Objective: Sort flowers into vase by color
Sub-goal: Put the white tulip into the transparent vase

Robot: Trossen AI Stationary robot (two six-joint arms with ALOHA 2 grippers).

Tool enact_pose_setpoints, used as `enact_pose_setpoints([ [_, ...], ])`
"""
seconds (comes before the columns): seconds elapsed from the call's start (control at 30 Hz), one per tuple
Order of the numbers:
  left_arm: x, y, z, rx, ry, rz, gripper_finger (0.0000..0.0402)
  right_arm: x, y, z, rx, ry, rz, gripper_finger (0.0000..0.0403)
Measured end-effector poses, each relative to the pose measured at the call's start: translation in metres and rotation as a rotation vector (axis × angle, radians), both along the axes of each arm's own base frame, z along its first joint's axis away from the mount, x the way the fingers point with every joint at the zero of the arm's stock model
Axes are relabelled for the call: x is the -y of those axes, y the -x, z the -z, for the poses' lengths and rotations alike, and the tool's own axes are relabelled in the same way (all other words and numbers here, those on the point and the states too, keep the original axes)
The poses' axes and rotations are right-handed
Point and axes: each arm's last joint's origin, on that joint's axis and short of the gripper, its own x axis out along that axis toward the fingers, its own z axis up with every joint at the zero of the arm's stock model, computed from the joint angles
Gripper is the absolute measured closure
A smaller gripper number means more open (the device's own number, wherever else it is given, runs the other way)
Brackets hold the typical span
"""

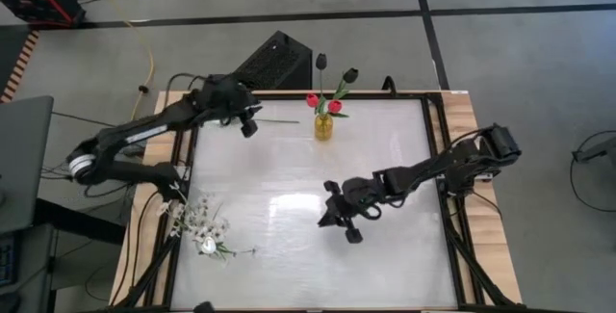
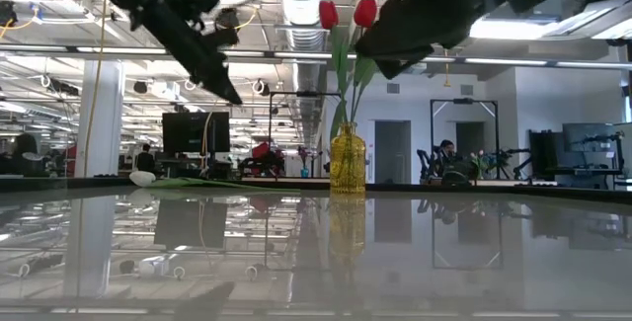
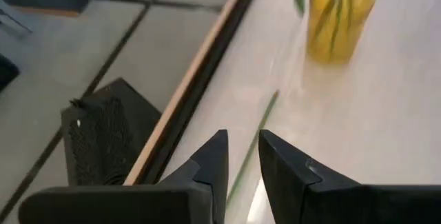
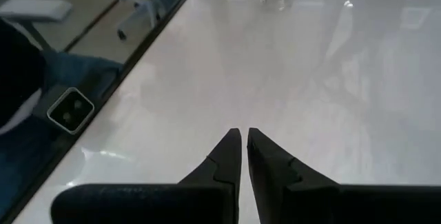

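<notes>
The amber glass vase (image 1: pixel 323 126) (image 2: pixel 347 160) stands near the table's far edge. It holds two red tulips (image 1: pixel 312 101) and two black tulips (image 1: pixel 349 75), stems down in it. A white-budded flower lies flat on the table left of the vase; its bud (image 2: pixel 143 178) shows in the low view and its stem (image 1: pixel 279 121) (image 3: pixel 249 145) points toward the vase. My left gripper (image 1: pixel 250 127) (image 3: pixel 241 136) hangs above that stem, narrowly open, clear of it. A spray of tiny white blossoms (image 1: pixel 205 224) lies near the left edge. My right gripper (image 1: pixel 327 221) (image 4: pixel 243 134) is shut above the table's middle.
A black box (image 1: pixel 274 61) sits on the floor just beyond the table's far edge, behind the left arm. The white tabletop (image 1: pixel 289 178) lies bare between the vase, the spray and the right gripper. People and desks show far off in the room.
</notes>
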Motion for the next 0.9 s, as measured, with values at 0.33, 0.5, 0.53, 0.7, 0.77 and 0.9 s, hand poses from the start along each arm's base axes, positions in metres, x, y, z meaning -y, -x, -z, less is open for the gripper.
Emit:
enact_pose_setpoints([
  [0.33, -0.041, -0.036, 0.044, -0.432, 0.09, 0.039, 0.0248, -0.017, 0.014, 0.016, -0.017, 0.027, -0.027, 0.035],
  [0.5, -0.052, -0.045, 0.066, -0.583, 0.108, 0.04, 0.022, -0.016, 0.016, 0.018, -0.033, 0.032, -0.028, 0.035],
  [0.53, -0.053, -0.046, 0.071, -0.6, 0.118, 0.043, 0.0219, -0.016, 0.016, 0.018, -0.035, 0.032, -0.028, 0.035],
  [0.7, -0.06, -0.044, 0.089, -0.688, 0.126, 0.024, 0.0225, -0.016, 0.016, 0.019, -0.039, 0.036, -0.031, 0.035],
  [0.77, -0.062, -0.042, 0.095, -0.725, 0.132, 0.02, 0.0228, -0.016, 0.016, 0.019, -0.043, 0.039, -0.032, 0.035],
  [0.9, -0.07, -0.035, 0.103, -0.76, 0.16, 0.009, 0.0233, -0.016, 0.016, 0.019, -0.044, 0.036, -0.033, 0.035],
])
